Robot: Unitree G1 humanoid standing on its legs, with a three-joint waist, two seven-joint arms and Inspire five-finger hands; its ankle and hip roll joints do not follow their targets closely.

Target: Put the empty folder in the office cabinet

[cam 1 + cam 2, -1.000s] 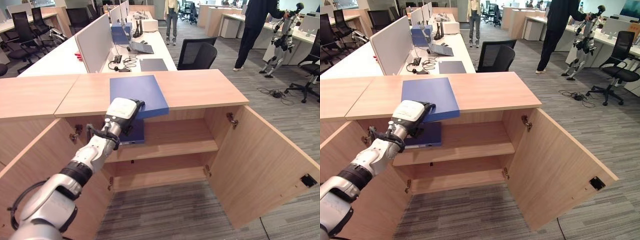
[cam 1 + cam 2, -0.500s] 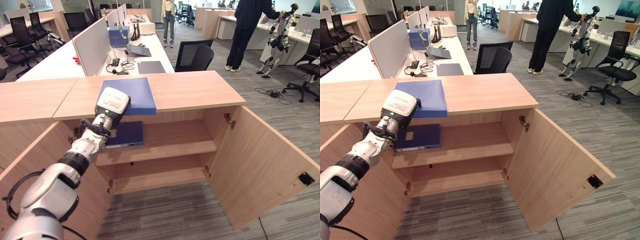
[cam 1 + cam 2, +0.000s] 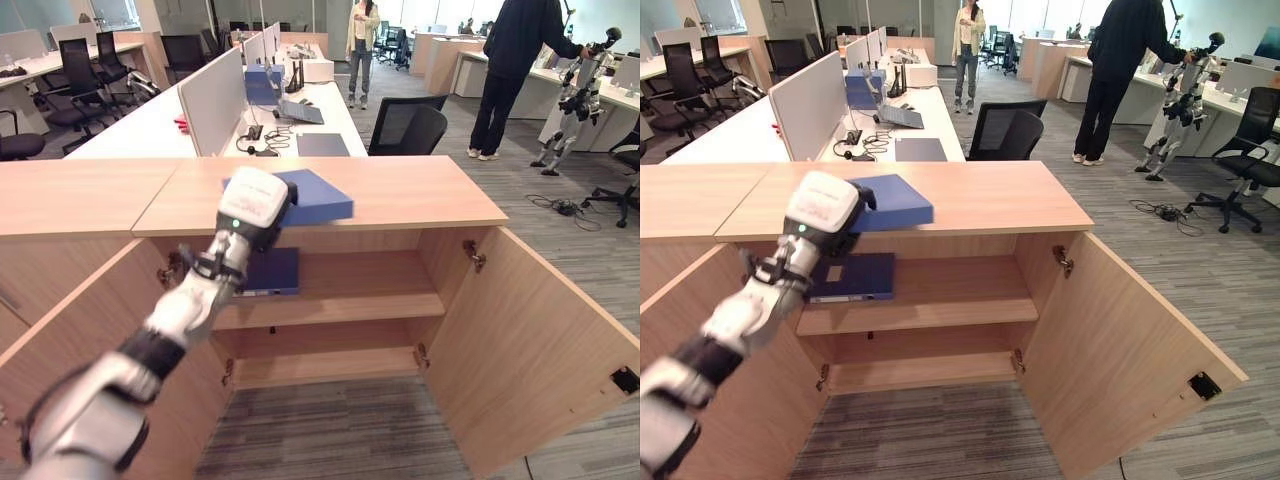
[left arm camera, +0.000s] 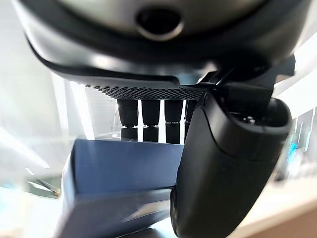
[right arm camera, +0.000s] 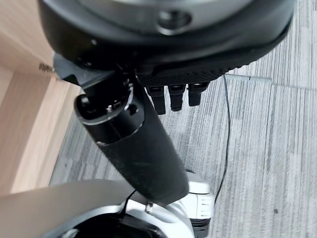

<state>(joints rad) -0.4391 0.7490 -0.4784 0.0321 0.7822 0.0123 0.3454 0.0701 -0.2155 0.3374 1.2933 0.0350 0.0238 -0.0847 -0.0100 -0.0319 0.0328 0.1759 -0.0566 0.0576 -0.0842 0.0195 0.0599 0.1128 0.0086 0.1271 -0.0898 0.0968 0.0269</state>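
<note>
Folder [image 3: 310,198] in my left hand [image 3: 252,203], blue, lifted at its near end off the cabinet top [image 3: 420,190], far end looks to be resting on or just above the wood, can't tell which. Left wrist view shows my fingers [image 4: 148,114] over the far face of the folder and the thumb [image 4: 228,163] across the near face, so the hand is clamped on it. Hand sits at about 9 o'clock of the folder.

Cabinet [image 3: 340,290] stands with both doors swung wide, right door [image 3: 540,340] out at 4 o'clock. Upper shelf [image 3: 370,285] carries another blue binder [image 3: 268,272] at its left, directly under my hand; rest of that shelf bare, lower shelf [image 3: 320,365] bare.

Right hand [image 5: 148,144] hangs low over the carpet, fingers straight and relaxed, holding nothing.

Progress, my read: grasp done, doors done, folder not yet inside. Left to do: bring it clear of the top's front edge, lower it to 6 o'clock, slide it onto a shelf beside the binder, let go.

Two people stand far off at 12 to 1 o'clock, clear of the work.
</note>
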